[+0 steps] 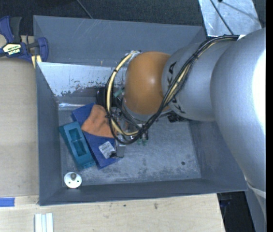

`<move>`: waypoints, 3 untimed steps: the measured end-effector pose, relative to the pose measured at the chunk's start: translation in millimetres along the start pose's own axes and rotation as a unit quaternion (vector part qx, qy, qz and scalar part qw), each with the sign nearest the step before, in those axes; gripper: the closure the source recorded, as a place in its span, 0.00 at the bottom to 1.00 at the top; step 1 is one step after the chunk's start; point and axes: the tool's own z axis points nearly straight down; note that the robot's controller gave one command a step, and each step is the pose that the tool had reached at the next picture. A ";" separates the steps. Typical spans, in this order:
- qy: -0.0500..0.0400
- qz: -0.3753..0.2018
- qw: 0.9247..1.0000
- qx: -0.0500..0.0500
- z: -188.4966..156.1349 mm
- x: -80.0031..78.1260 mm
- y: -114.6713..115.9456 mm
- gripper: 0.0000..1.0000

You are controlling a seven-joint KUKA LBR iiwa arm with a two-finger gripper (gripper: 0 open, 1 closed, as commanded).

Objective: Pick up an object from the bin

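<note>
The pincer (120,148) is hanging low beneath the arm's glossy orange dome (146,83) and its looped cables. That bulk is hiding it, so I cannot tell whether it is spread or pressed together. Directly under its tip, a dark blue flat piece (93,146) is lying on the scuffed grey metal floor of the bin (175,163). It is looking soft and cloth-like, and a small white label (107,149) is sitting just left of the pincer. Up and left of the pincer, a crumpled orange scrap (96,122) is resting on the blue piece. Further left, a rigid teal rectangular tray (78,145) with recessed pockets is lying alongside. Well below and left, a small white round knob (72,180) is sitting alone.
</note>
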 end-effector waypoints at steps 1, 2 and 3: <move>-0.008 -0.163 0.987 -0.003 34.0 -15.9 1.7 1.00; -0.008 -0.163 0.987 -0.003 34.0 -15.9 1.7 1.00; 0.000 -0.131 0.991 -0.001 -158.5 -6.5 -9.3 1.00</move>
